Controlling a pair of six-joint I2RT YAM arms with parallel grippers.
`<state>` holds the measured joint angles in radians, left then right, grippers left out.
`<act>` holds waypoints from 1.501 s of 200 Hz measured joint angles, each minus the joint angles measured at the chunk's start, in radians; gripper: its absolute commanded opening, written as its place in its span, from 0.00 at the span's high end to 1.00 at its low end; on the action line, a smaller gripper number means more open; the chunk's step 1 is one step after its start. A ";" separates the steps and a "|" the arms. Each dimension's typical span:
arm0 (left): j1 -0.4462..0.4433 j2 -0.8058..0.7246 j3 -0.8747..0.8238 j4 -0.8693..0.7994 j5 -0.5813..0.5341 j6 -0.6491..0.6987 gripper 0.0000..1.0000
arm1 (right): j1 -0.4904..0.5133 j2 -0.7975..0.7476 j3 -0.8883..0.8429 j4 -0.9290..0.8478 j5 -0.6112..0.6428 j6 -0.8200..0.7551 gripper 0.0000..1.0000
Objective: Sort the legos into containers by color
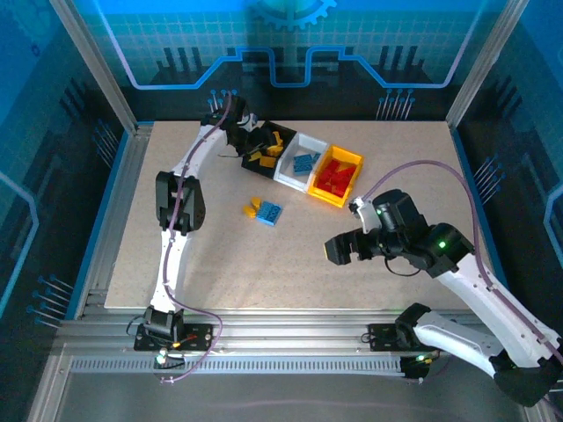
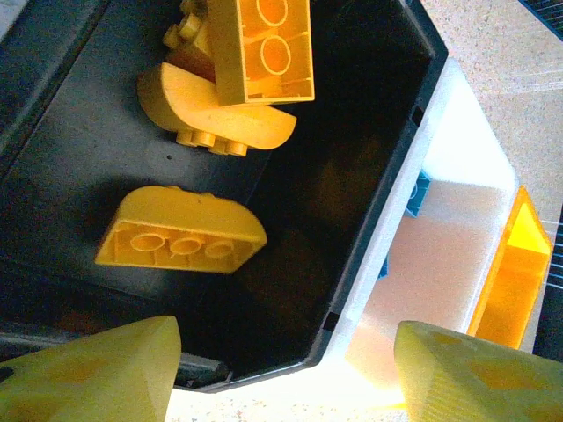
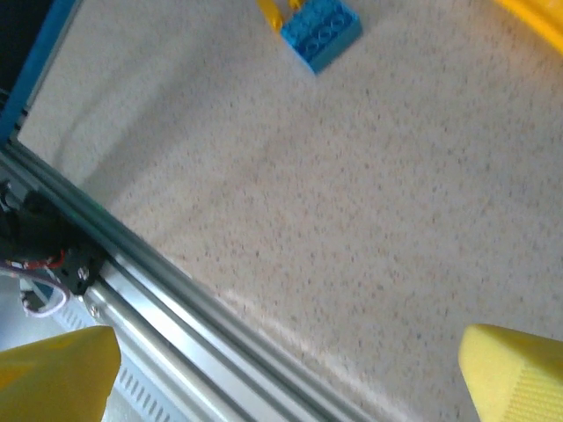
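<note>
Three joined bins stand at the back of the table: the black bin (image 1: 264, 151) holds several orange-yellow legos (image 2: 180, 230), the white bin (image 1: 299, 163) holds light blue ones, the yellow-orange bin (image 1: 339, 176) holds red ones. My left gripper (image 1: 255, 141) hangs open over the black bin's near corner (image 2: 286, 360), nothing between its fingers. A light blue lego (image 1: 269, 213) and a small orange-yellow lego (image 1: 252, 207) lie loose on the table, also seen in the right wrist view (image 3: 321, 33). My right gripper (image 1: 339, 249) hovers open and empty above the table's near part.
The table is a speckled beige board (image 1: 220, 264) with an aluminium rail frame (image 3: 158, 290) along its near edge. Blue enclosure walls and metal posts stand around it. Bare board lies between the loose legos and my right gripper.
</note>
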<state>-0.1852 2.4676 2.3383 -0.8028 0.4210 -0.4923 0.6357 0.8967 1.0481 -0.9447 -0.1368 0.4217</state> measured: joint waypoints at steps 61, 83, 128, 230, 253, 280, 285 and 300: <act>0.000 -0.232 -0.280 0.023 -0.010 0.019 0.32 | 0.014 0.259 0.196 -0.103 -0.037 -0.094 0.06; 0.002 -0.408 -0.457 0.042 -0.034 0.027 0.31 | 0.028 0.390 0.233 -0.066 -0.040 -0.118 0.05; 0.057 -0.798 -0.881 0.091 -0.056 0.032 0.28 | 0.108 0.780 0.463 -0.036 0.000 -0.263 0.00; 0.227 -1.290 -1.331 -0.001 -0.068 0.099 0.24 | 0.137 1.321 0.923 -0.085 0.209 -0.529 0.00; 0.228 -1.291 -1.347 -0.008 -0.066 0.099 0.24 | 0.137 1.357 0.949 -0.087 0.232 -0.552 0.00; 0.229 -1.291 -1.349 -0.012 -0.064 0.099 0.24 | 0.137 1.399 0.957 -0.085 0.263 -0.573 0.00; 0.229 -1.291 -1.349 -0.013 -0.064 0.099 0.24 | 0.137 1.405 0.957 -0.084 0.269 -0.575 0.00; 0.229 -1.289 -1.349 -0.016 -0.064 0.099 0.24 | 0.136 1.423 0.963 -0.084 0.285 -0.581 0.00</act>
<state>0.0433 1.1782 0.9894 -0.8185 0.3573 -0.3931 0.7715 2.3192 2.0109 -1.0290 0.1482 -0.1593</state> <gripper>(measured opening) 0.756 0.998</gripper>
